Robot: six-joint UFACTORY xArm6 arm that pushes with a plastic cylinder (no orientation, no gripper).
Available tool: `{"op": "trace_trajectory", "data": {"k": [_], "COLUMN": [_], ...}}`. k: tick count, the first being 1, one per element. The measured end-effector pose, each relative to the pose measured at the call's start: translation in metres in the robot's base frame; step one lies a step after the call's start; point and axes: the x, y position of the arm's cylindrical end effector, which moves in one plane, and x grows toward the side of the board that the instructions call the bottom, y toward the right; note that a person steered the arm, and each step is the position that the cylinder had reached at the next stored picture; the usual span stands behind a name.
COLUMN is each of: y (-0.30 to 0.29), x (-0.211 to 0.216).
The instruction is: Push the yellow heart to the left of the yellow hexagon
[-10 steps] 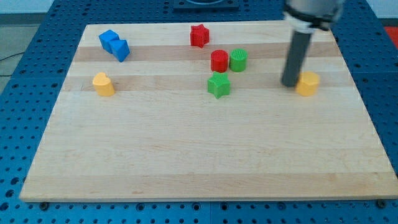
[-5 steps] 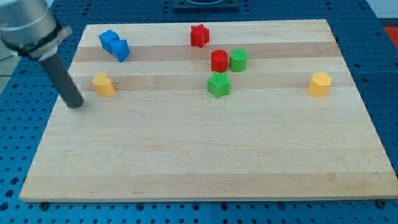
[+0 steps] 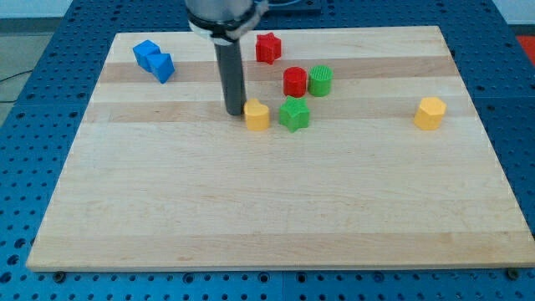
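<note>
The yellow heart (image 3: pixel 257 115) sits near the board's middle, touching or almost touching the green star (image 3: pixel 294 114) on its right. My tip (image 3: pixel 233 112) stands right against the heart's left side. The yellow hexagon (image 3: pixel 430 113) lies far off at the view's right, near the board's right edge.
A red cylinder (image 3: pixel 294 82) and a green cylinder (image 3: pixel 321 80) stand just above the green star. A red star (image 3: pixel 267 48) is near the top edge. Two blue blocks (image 3: pixel 154 59) sit at the top left. The wooden board (image 3: pixel 267 209) rests on a blue pegboard.
The yellow heart has moved from the board's left side rightward to beside the green star. My tip has moved right with it, staying at its left.
</note>
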Motion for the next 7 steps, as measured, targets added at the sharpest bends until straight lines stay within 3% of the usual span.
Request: {"op": "trace_trajectory", "data": {"k": [2,3,4,5,7], "y": [0.085,0.062,0.129,0.173,0.2], "x": [0.038,0.071,0.078,0.046,0.035]}}
